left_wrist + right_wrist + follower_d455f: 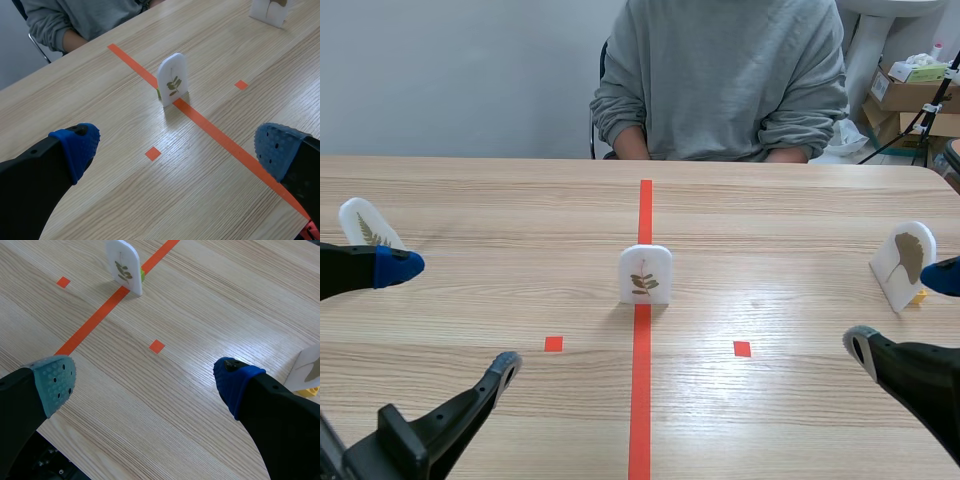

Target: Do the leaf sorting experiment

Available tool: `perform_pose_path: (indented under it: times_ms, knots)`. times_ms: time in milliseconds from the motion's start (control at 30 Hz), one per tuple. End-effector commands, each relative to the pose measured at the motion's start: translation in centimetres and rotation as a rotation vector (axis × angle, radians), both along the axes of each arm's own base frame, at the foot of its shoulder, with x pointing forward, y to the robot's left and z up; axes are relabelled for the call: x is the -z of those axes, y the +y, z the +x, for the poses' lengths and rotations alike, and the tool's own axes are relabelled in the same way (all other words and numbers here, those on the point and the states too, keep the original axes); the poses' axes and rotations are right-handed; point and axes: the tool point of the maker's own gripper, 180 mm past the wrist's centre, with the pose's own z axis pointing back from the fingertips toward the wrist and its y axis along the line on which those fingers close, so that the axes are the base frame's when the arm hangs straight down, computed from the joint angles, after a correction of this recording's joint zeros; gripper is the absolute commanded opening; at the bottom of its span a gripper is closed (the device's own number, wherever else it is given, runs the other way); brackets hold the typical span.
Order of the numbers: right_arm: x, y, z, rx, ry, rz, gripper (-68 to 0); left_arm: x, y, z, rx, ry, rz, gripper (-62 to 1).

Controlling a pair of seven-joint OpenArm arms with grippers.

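Three white arched cards, each with a pressed leaf, stand on the wooden table. The middle card (645,274) with a small-leaved sprig stands on the red tape line; it also shows ahead of the left gripper (172,80) and ahead of the right gripper (124,266). A fern-like leaf card (365,225) stands at the left, just behind my left gripper (450,316), which is open and holds nothing. A fan-shaped leaf card (903,262) stands at the right, beside my right gripper (903,312), also open with nothing in it.
A person in a grey sweatshirt (720,80) sits across the table with forearms at the far edge. Cardboard boxes (910,85) stand behind the table at the right. The right card (310,370) rests on a yellow base.
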Motion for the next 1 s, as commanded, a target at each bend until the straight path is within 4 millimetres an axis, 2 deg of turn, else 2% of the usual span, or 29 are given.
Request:
perform_pose_path:
  times_ms: [0,67,167,333,467,567,667,833,967]
  knots:
    - [-0.1,0.1,-0.1,-0.011,-0.002,0.01,-11.1,-0.5,-0.1,0.2,-0.007,-0.019,-0.018,1.4]
    - [0.0,0.0,-0.1,-0.012,0.0,0.003,-11.1,-0.3,0.1,0.6,-0.017,-0.022,-0.002,1.4]
    - [0.0,0.0,-0.1,-0.012,0.0,0.002,-11.1,1.1,1.0,1.9,-0.025,-0.003,0.052,1.4]
    - [0.2,0.0,-0.2,-0.011,0.01,-0.005,-11.1,4.4,2.8,5.0,-0.026,0.031,0.066,1.4]
    - [0.4,-0.1,-0.2,-0.012,0.017,-0.015,-11.1,7.4,2.9,7.8,0.018,0.077,0.065,1.4]
    - [0.6,-0.3,-0.3,-0.012,0.022,-0.035,-11.1,9.4,1.9,10.0,0.055,0.102,0.055,1.4]
    - [0.8,-0.4,-0.4,-0.012,0.031,-0.043,-11.1,10.8,0.0,12.1,0.106,0.122,0.052,1.4]
    - [0.8,-0.4,-0.4,-0.012,0.032,-0.043,-11.1,12.1,-3.6,14.9,0.169,0.147,0.051,1.4]
    - [0.8,-0.4,-0.4,-0.012,0.031,-0.043,-11.1,12.8,-6.4,15.9,0.205,0.165,0.046,1.4]
